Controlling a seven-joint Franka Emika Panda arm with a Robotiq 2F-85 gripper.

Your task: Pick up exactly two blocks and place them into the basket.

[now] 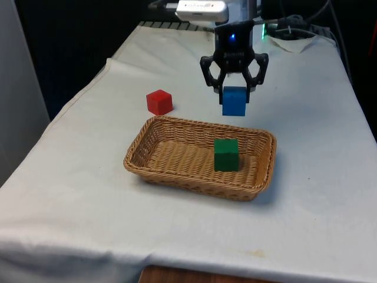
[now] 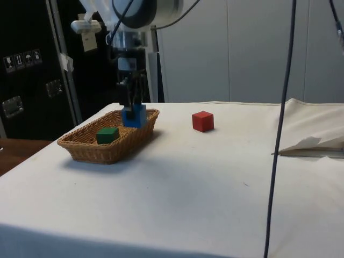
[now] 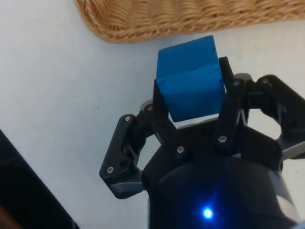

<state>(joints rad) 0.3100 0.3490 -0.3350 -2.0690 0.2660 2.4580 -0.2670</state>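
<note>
The black two-finger end effector (image 1: 234, 88), upper centre of the front view, is clamped on a blue wooden cube (image 1: 234, 101) held in the air just behind the far rim of the rectangular woven wicker basket (image 1: 147, 168). One green cube (image 1: 226, 154) already sits inside, so this looks like the second delivery: next, carry it forward over the rim and release. There is open room left of the green cube; a red cube (image 1: 159, 101) rests on the white-clothed surface (image 1: 318, 177), well clear.

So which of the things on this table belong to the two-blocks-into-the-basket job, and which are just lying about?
Part of the job:
- blue block, held in the gripper, its jaws shut on it
- green block, already in the basket
- red block, on the cloth, a spare candidate

Just lying about:
- folded white cloth
- hanging black cable
</note>
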